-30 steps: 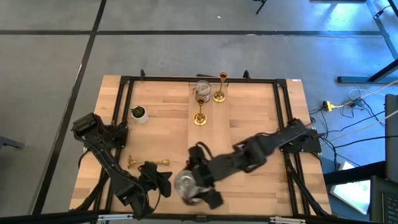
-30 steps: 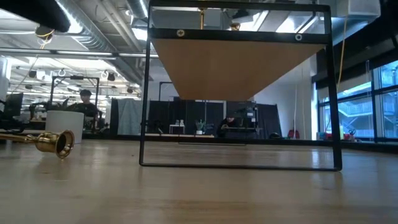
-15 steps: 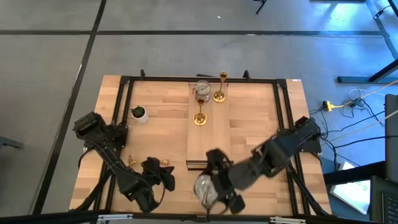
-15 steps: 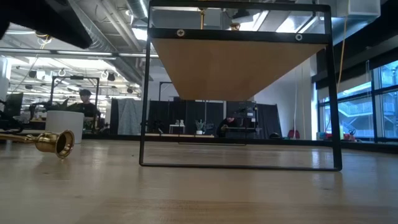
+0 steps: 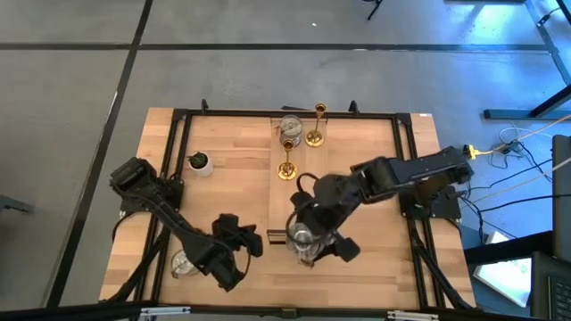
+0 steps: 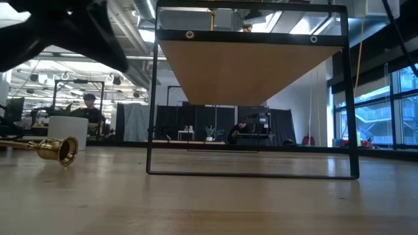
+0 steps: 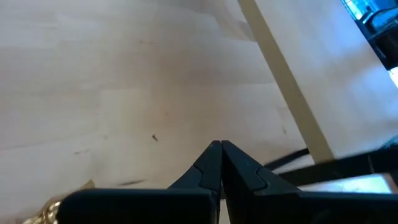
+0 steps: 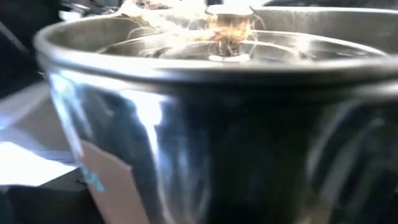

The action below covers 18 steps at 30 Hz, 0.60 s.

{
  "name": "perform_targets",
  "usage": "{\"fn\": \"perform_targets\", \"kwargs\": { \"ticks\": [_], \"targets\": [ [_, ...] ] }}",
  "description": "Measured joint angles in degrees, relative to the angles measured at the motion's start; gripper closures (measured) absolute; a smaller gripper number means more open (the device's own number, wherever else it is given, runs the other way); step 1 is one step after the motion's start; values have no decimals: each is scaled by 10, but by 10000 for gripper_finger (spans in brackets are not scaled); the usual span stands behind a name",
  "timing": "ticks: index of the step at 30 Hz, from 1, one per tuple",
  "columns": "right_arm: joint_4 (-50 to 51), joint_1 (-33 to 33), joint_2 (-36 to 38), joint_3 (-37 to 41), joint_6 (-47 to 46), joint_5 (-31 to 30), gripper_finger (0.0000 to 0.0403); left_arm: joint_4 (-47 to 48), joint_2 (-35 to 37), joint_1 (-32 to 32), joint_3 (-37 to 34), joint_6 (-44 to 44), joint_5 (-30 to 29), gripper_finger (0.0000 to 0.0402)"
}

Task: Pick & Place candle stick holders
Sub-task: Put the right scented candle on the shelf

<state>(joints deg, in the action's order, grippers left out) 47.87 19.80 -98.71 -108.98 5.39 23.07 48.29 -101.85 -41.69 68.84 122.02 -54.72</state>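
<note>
Now my right pincer (image 5: pixel 308 242), jaws wide around a silvery cup (image 5: pixel 302 239), has swung it from the table's near edge to the wooden board (image 5: pixel 297 192)'s near end, ready for placing.

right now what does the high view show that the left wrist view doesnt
Only the high view shows the right gripper holding a silvery cup at the wooden board's near end, two gold sticks upright on the board, another silvery cup and the potted plant. Only the left wrist view shows the left gripper's shut fingertips close up. Both show the table and the board's edge.
</note>
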Motion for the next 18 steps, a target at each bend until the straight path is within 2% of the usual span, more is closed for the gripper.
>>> {"fn": "perform_targets", "kwargs": {
  "ticks": [3, 8, 11, 15, 18],
  "targets": [
    [-40, -22, 35, 62, 0, 49, 49, 0, 0, 8, 0, -3, 2, 400],
    [-80, -65, 89, 138, 14, 77, 49, -2, 0, 18, 0, 0, -5, 400],
    [-103, -102, 121, 190, 26, 118, 49, -3, 6, 29, 0, 2, -3, 400],
    [-173, -159, 168, 284, 14, 189, 49, -2, 23, 50, 0, 2, 4, 400],
    [-231, -202, 207, 346, 2, 217, 49, 0, 38, 71, 0, -2, 7, 400]
  ]
}}
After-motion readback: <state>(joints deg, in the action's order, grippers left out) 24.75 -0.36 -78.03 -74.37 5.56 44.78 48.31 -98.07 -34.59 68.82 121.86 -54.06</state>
